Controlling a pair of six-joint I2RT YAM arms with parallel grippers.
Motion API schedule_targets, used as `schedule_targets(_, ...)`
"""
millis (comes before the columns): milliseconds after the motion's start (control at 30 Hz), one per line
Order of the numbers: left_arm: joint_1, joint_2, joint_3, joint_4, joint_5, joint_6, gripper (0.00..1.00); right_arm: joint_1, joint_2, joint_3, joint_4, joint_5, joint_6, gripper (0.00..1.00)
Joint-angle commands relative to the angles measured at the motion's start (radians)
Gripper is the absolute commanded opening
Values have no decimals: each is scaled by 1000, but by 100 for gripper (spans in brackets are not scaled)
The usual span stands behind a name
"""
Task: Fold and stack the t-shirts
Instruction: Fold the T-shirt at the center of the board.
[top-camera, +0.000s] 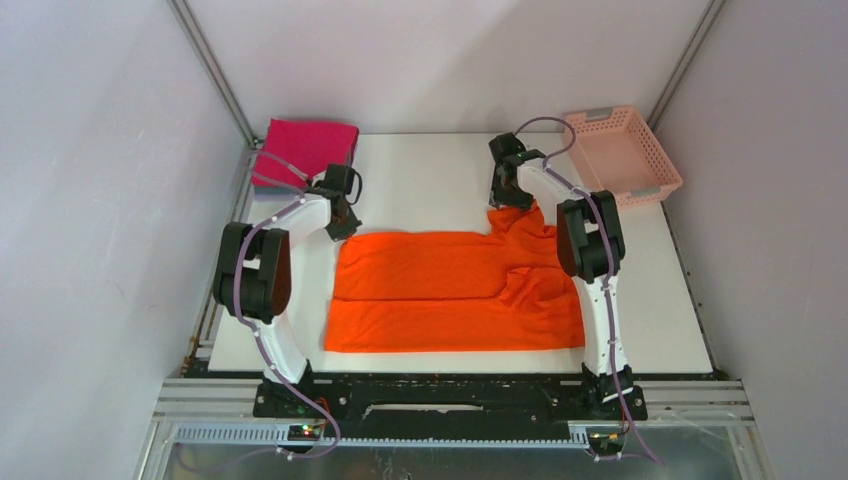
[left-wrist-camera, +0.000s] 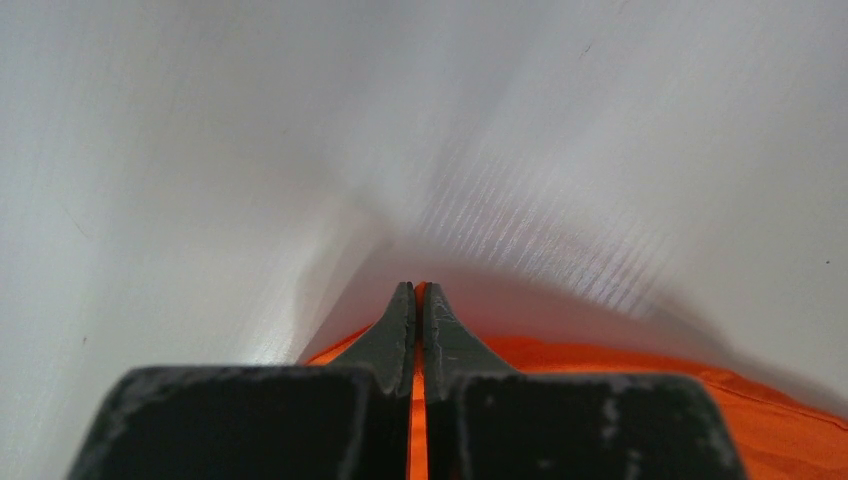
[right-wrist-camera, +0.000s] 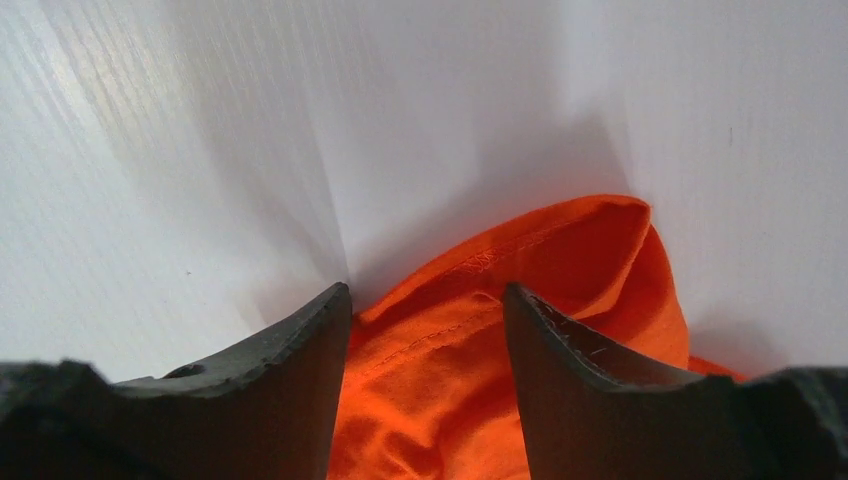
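A bright orange t-shirt (top-camera: 450, 290) lies spread on the white table, its lower part folded up and its right side rumpled. My left gripper (top-camera: 345, 228) is at the shirt's far left corner. In the left wrist view that gripper (left-wrist-camera: 419, 290) is shut, with a thin strip of orange cloth (left-wrist-camera: 560, 355) pinched between the fingers. My right gripper (top-camera: 505, 200) is at the far right corner. In the right wrist view its jaws (right-wrist-camera: 425, 290) stand apart, with a hemmed orange fold (right-wrist-camera: 560, 250) between them. A folded magenta-pink t-shirt (top-camera: 305, 145) rests at the far left.
A pale pink lattice basket (top-camera: 620, 150) sits at the far right corner of the table (top-camera: 430, 170). Grey walls close in on both sides. Both arm bases stand at the near edge.
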Motion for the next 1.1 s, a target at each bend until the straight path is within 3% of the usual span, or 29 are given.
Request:
schedule_targets(0,-5,-40,18,8,-1,13,0,0,56,68,-75,21,17,57)
schedule_targets(167,-5,-49,16,7,-9,14,0,-7,52,45,11,-44,15,38)
schedule_targets(433,-6,-49,26,-3,-6,21,0,-16,19,14,94,-69,10,0)
schedule_targets(567,-5,-72,20,-5,-4,25,0,-16,-106,-88,193,-47,-15,0)
schedule_targets(800,-16,-142,-46,30,18,20,0,-2,-414,-439,413,-31,-34,0)
schedule_targets(1067,-41,-234,-152,54,-9,-1,0,68,-695,-722,424,65,-16,0)
